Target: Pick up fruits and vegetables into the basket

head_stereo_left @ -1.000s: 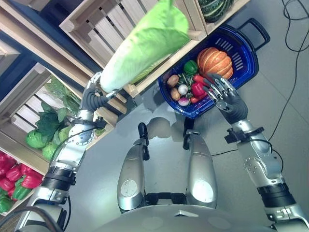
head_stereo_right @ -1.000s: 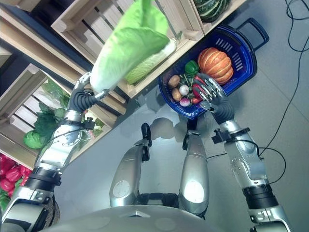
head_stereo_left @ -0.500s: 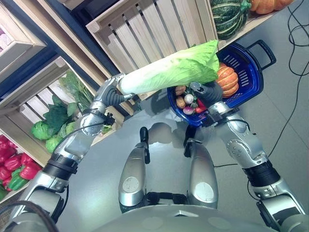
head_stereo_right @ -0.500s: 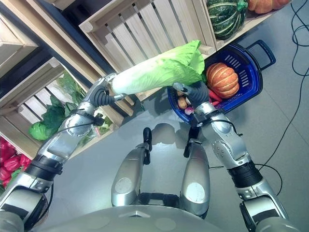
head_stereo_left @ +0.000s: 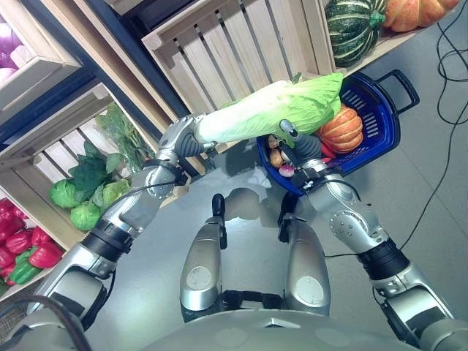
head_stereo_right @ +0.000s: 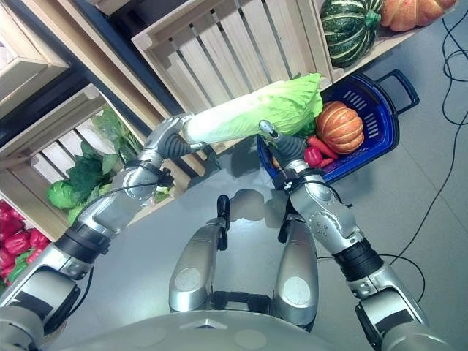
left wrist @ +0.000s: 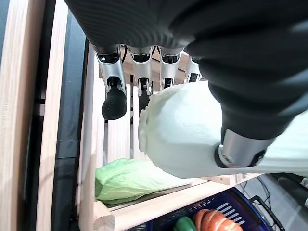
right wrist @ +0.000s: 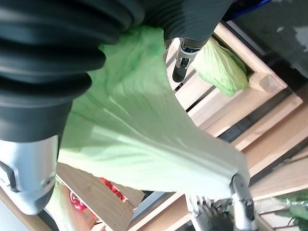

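A long pale-green cabbage (head_stereo_left: 270, 113) is held off the floor by its white stem end in the left robot hand (head_stereo_left: 184, 137), whose fingers and thumb are curled round it – the wrist view shows the thumb pressed on the stem. The leafy end reaches right, over the far-left rim of the blue basket (head_stereo_left: 380, 128). The right robot hand (head_stereo_right: 274, 142) is raised under that leafy end, touching the leaves; its fingers are fully spread. The basket stands on the grey floor and holds an orange pumpkin (head_stereo_left: 341, 130), red peppers (head_stereo_right: 314, 155) and small round vegetables. Behind, a wooden crate (head_stereo_left: 241, 44) holds another cabbage (left wrist: 130, 180) – a green striped squash (head_stereo_left: 353, 28) lies far right.
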You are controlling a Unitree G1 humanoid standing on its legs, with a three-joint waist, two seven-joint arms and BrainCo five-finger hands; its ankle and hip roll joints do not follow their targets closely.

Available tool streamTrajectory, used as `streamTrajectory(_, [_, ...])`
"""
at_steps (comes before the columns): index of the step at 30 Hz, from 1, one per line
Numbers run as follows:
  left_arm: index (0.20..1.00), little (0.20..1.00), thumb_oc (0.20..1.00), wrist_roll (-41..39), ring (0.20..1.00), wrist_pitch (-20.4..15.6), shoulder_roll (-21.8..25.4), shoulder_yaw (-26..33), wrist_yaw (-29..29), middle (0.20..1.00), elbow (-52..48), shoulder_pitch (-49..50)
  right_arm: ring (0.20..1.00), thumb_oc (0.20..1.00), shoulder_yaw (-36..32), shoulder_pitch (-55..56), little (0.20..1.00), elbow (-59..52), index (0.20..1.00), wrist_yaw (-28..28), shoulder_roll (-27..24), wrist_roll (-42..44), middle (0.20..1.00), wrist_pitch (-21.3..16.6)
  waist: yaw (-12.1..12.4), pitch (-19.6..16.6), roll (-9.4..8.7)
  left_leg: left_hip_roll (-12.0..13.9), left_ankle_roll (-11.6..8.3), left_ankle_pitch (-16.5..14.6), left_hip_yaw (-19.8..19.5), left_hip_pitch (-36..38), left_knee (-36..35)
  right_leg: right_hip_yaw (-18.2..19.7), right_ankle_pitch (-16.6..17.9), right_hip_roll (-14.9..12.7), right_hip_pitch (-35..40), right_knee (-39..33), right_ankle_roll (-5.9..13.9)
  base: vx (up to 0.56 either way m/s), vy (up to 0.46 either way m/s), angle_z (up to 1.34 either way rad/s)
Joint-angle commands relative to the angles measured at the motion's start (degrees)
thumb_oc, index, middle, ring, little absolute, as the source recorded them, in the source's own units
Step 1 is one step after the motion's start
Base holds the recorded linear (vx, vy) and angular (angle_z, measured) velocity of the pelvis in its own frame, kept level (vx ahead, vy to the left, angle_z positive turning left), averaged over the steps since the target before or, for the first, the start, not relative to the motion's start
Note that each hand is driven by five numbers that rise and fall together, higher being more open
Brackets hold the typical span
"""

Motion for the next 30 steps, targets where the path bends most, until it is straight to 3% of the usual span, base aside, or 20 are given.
streamTrajectory(1, [0.2, 0.2, 0.2, 8.9, 0.2, -2.8, -1.8, -7.0, -0.5, 0.2, -6.1, -2.8, 1.0, 1.0, 5.5, -3.0, 1.0, -2.1, 1.0, 1.5, 5.3, 1.8, 1.0, -2.7, 0.1, -5.6, -2.96, -3.2, 3.11, -2.7, 0.5, -4.1, 1.1, -1.8, -3.8, -2.8, 6.6, -3.8, 5.32, 0.0, -0.045, 0.06])
streamTrajectory(2, [0.2, 0.2, 0.2, 10.1, 0.2, -2.5, -1.8, -7.6, -1.2, 0.2, -6.2, -3.3, 1.0, 1.0, 5.7, -3.3, 1.0, -1.9, 1.0, 2.4, 5.3, 1.4, 1.0, -3.5, 0.1, -5.6, -3.08, -3.1, 3.05, -2.7, 0.4, -4.1, 1.1, -1.9, -3.7, -2.9, 6.8, -4.0, 5.39, 0.0, -0.044, 0.12])
streamTrajectory(3, [0.2, 0.2, 0.2, 11.3, 0.2, -2.5, -1.5, -8.2, -2.2, 0.2, -6.3, -3.7, 0.46, 0.46, 6.0, -3.6, 0.46, -1.8, 0.46, 3.5, 5.2, 0.9, 0.46, -4.7, 0.2, -5.6, -3.17, -3.1, 3.05, -2.8, 0.3, -4.1, 1.1, -1.9, -3.7, -2.9, 6.8, -4.0, 5.46, 0.01, -0.039, 0.12])
streamTrajectory(4, [0.2, 0.2, 0.2, 11.9, 0.2, -2.7, -1.4, -8.4, -2.8, 0.2, -6.3, -4.0, 0.2, 0.2, 6.0, -3.9, 0.2, -1.8, 0.2, 3.5, 5.1, 0.7, 0.2, -6.0, 0.3, -5.6, -3.2, -3.1, 3.02, -2.8, 0.3, -4.1, 1.1, -2.0, -3.7, -2.9, 6.9, -4.1, 5.48, 0.01, -0.031, 0.1])
streamTrajectory(12, [0.2, 0.2, 0.2, 15.6, 0.2, -3.2, -0.7, -8.8, -7.8, 0.2, -8.6, -2.3, 0.2, 0.2, 0.9, -3.4, 0.2, -4.5, 0.2, -1.8, 3.6, -6.6, 0.2, -16.0, -0.4, -5.0, -2.62, -2.7, 2.74, -3.1, 0.5, -4.1, 0.5, -2.4, -3.4, -3.1, 6.9, -4.8, 5.63, -0.02, 0.001, 0.0])
streamTrajectory(13, [0.25, 0.25, 0.25, 16.0, 0.25, -3.1, -0.4, -8.8, -8.0, 0.25, -8.8, -1.8, 0.2, 0.2, 0.0, -2.9, 0.2, -5.0, 0.2, -2.2, 3.2, -8.2, 0.2, -17.0, -0.7, -4.9, -2.49, -2.7, 2.73, -3.1, 0.6, -4.1, 0.5, -2.3, -3.4, -3.1, 6.7, -4.8, 5.64, -0.05, 0.035, -0.01])
streamTrajectory(14, [0.485, 0.485, 0.485, 15.6, 0.485, -3.1, 0.0, -8.7, -7.5, 0.485, -8.8, -1.1, 0.2, 0.2, -0.7, -2.2, 0.2, -5.3, 0.2, -2.5, 2.9, -9.4, 0.2, -17.7, -0.9, -4.7, -2.31, -2.6, 2.71, -3.2, 0.8, -4.2, 0.5, -2.2, -3.5, -3.0, 6.5, -4.7, 5.66, -0.04, 0.03, -0.03])
streamTrajectory(15, [0.551, 0.551, 0.551, 15.3, 0.551, -3.1, 0.2, -8.6, -7.4, 0.551, -8.8, -0.7, 0.2, 0.2, -1.1, -1.9, 0.2, -5.5, 0.2, -2.9, 2.7, -10.4, 0.2, -18.1, -1.0, -4.7, -2.24, -2.5, 2.71, -3.2, 0.9, -4.2, 0.5, -2.1, -3.5, -3.0, 6.4, -4.6, 5.66, -0.04, 0.029, -0.04])
streamTrajectory(16, [1.0, 1.0, 1.0, 14.6, 1.0, -3.1, 0.5, -8.4, -7.9, 1.0, -8.8, -0.2, 0.2, 0.2, -2.0, -1.6, 0.2, -5.8, 0.2, -4.0, 2.1, -12.4, 0.2, -18.7, -1.3, -4.5, -2.1, -2.5, 2.76, -3.2, 1.1, -4.1, 0.4, -2.0, -3.6, -3.0, 6.3, -4.6, 5.67, -0.04, 0.019, -0.04])
streamTrajectory(22, [1.0, 1.0, 1.0, 9.8, 1.0, -3.4, 2.9, -5.4, -7.3, 1.0, -8.2, 5.6, 0.2, 0.2, -8.5, 2.6, 0.2, -5.4, 0.2, -6.3, -1.1, -14.1, 0.2, -24.0, -2.0, -3.2, -1.48, -2.0, 2.61, -3.1, 2.0, -4.7, 0.6, -1.9, -3.9, -2.8, 5.0, -3.6, 5.53, -0.05, 0.001, -0.01])
streamTrajectory(26, [1.0, 1.0, 1.0, 4.6, 1.0, -1.6, 4.5, -2.4, -4.7, 1.0, -6.2, 12.4, 0.2, 0.2, -14.7, 8.6, 0.2, -4.6, 0.2, -6.0, -3.4, -13.2, 0.2, -29.1, -2.6, -2.1, -1.22, -1.5, 2.56, -3.7, 2.7, -5.0, 1.0, -1.8, -5.0, -2.4, 3.9, -2.2, 5.27, -0.05, -0.01, -0.08])
streamTrajectory(30, [1.0, 1.0, 1.0, -5.5, 1.0, -1.7, 5.0, 0.9, -4.3, 1.0, -1.8, 19.7, 0.2, 0.2, -19.8, 13.1, 0.2, -3.4, 0.2, -7.3, -4.7, -15.5, 0.2, -32.2, -3.2, -1.2, -0.92, -1.2, 2.59, -3.7, 3.3, -5.9, 1.4, -1.7, -5.6, -2.2, 2.3, -0.8, 4.89, -0.05, 0.003, -0.09])
